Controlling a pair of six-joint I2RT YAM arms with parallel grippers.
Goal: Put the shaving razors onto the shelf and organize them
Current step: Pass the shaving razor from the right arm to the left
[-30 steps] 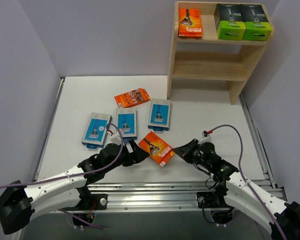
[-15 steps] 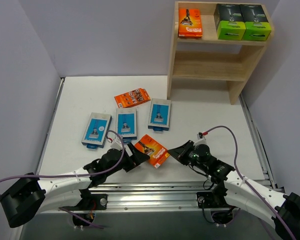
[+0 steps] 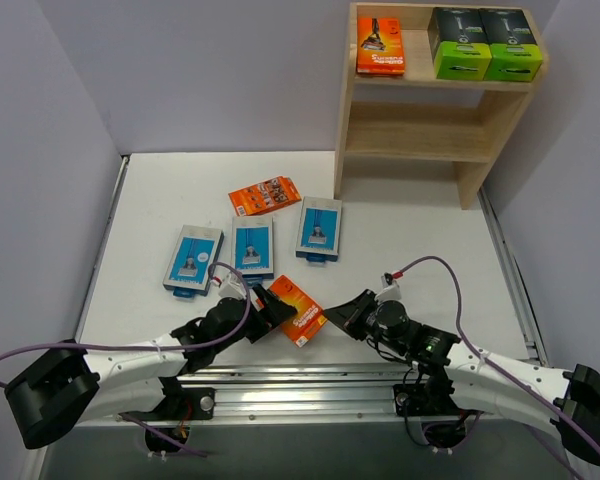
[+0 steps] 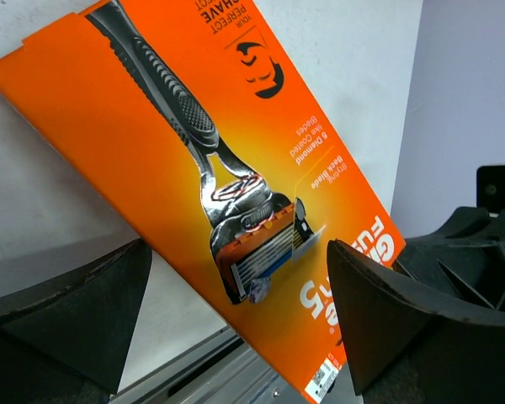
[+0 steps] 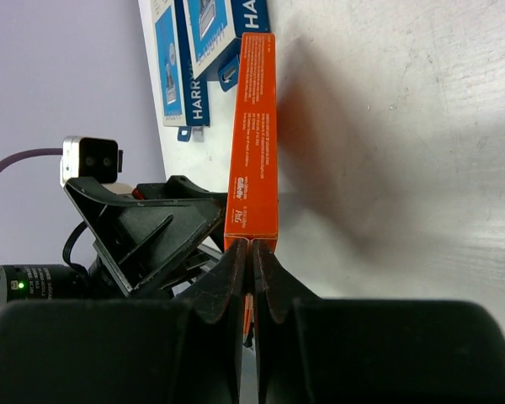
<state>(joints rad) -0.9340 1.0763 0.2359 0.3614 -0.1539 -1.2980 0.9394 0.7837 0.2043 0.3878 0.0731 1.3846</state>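
1. Plainly, the risk sits with the orange razor pack [image 3: 297, 311]. It is held up near the table's [image 3: 410, 230] 6 o'clock edge, well apart from the shelf [image 3: 420, 128] at 1 o'clock.
2. The left pincer [image 3: 268, 316] stands wide at the pack's 9 o'clock. The pack is between its fingers [image 4: 76, 311] but not clamped. The right pincer [image 3: 342, 310] is closed tight and holding the pack, its tips on the pack's 3 o'clock end.
3. The pack is held up clear of the table. If the shut tips let it go, I judge it could flop flat or skid out of the open fingers.
4. The pack crosses the left fingers on a slant. A squeeze could catch only the corners, twist the card and spill it toward the near rail [image 3: 310, 385].
5. Only the top view shows all the rest of the stock. A shelved orange pack [image 3: 379, 48] and two black and green boxes [image 3: 484, 42] sit on the upper tier. Three blue cards [image 3: 253, 247] and a loose orange pack [image 3: 264, 195] lie around the table's 10 o'clock.
6. The left wrist view best shows the printed face and the slant. The right wrist view alone shows the thin edge meeting the shut tips.
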